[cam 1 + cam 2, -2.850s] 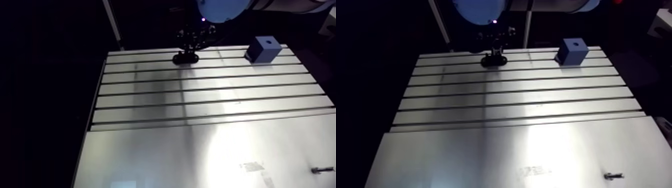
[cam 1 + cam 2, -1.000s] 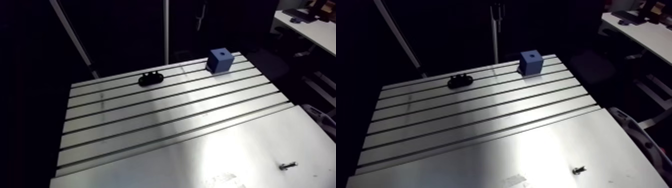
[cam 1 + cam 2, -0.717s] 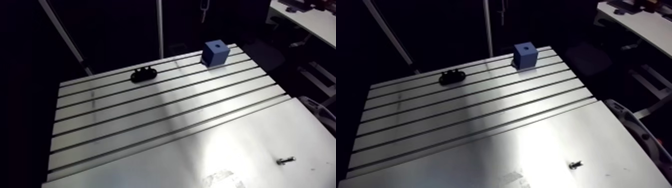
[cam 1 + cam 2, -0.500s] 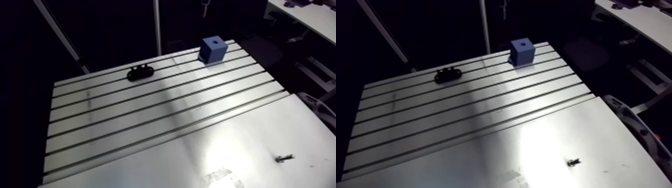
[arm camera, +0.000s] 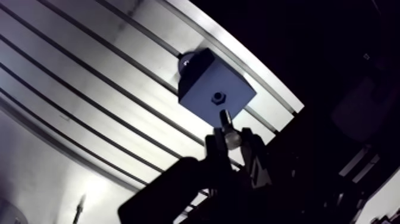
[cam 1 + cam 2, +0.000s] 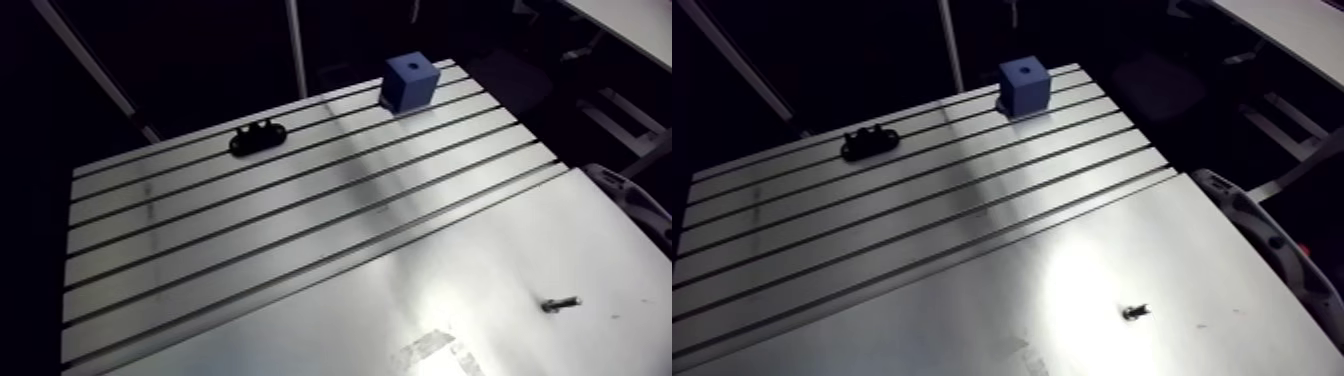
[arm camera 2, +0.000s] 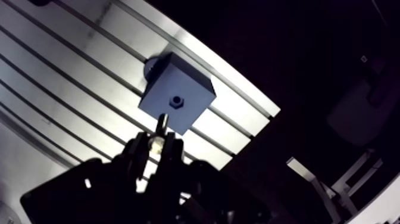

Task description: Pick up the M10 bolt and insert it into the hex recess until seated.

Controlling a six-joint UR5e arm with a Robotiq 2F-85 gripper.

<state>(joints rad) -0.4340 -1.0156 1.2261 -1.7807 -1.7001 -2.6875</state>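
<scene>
The gripper is clamped on the M10 bolt. The bolt's long axis runs out ahead of the fingers, shank first, towards the hex recess in the blue block. Its tip is still well above the recess, not in it.

The table is made of shiny grey metal. The far part has long dark grooves that run side by side. The near part is a smooth flat sheet.

A blue block sits on the grooved part, at a far corner. It has a small six-sided hole on top. A little black piece sits near the far edge too, well apart from the block.

A small screw lies on its side on the smooth sheet. A pale scuffed patch is near it.
</scene>
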